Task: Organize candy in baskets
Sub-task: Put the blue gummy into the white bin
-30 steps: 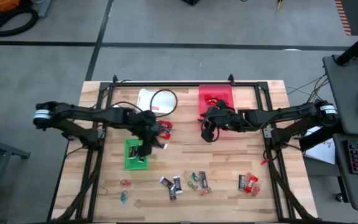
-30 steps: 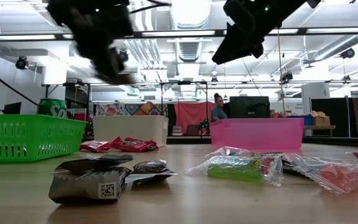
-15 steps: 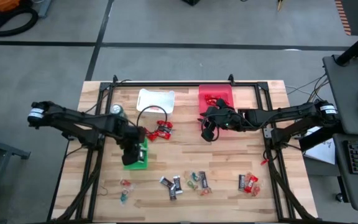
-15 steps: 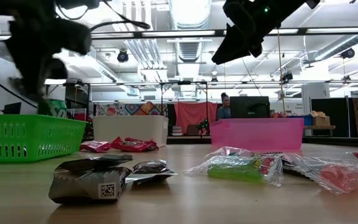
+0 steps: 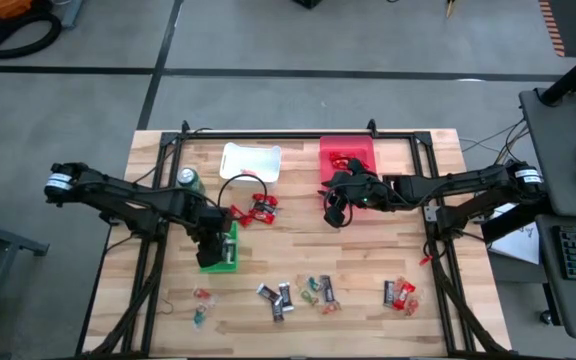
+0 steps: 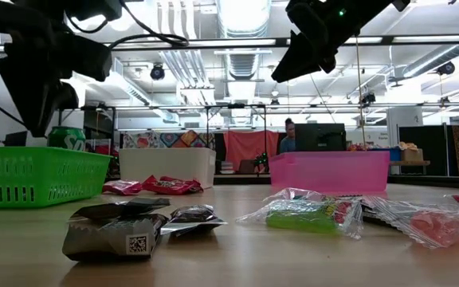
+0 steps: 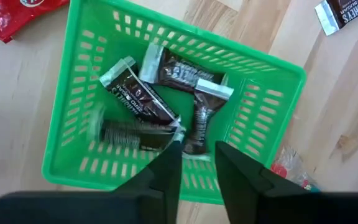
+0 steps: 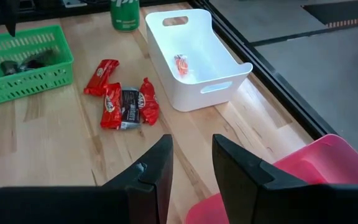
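My left end effector (image 7: 196, 163) hangs over the green basket (image 5: 218, 247), left of centre in the high view, fingers spread and pinching nothing. Below it in the basket lie four dark mini bars (image 7: 166, 99) with silver ends; one shows blurred, so I judge it is only just landing. My right end effector (image 8: 191, 163) hovers by the near edge of the red basket (image 5: 349, 158), upper middle of the high view, fingers apart with nothing between them.

I judge the sorting partly done. The green basket has its dark bars, the red basket holds some red-wrapped pieces (image 5: 342, 160), and the white basket (image 8: 194, 55) has a single small orange sweet (image 8: 181, 64).

Plenty is left. A cluster of red-wrapped bars (image 8: 124, 103) lies on the worktop (image 5: 298, 210) between the white and green baskets, with one dark wrapper among them. Along the lower edge of the high view sit more: dark bars (image 5: 276, 297), green and clear pieces (image 5: 313, 291), a red and orange group (image 5: 400, 293) at lower right, and a few tiny pieces (image 5: 201, 305) at lower left. A green drink can (image 5: 188, 179) stands beside the white basket.
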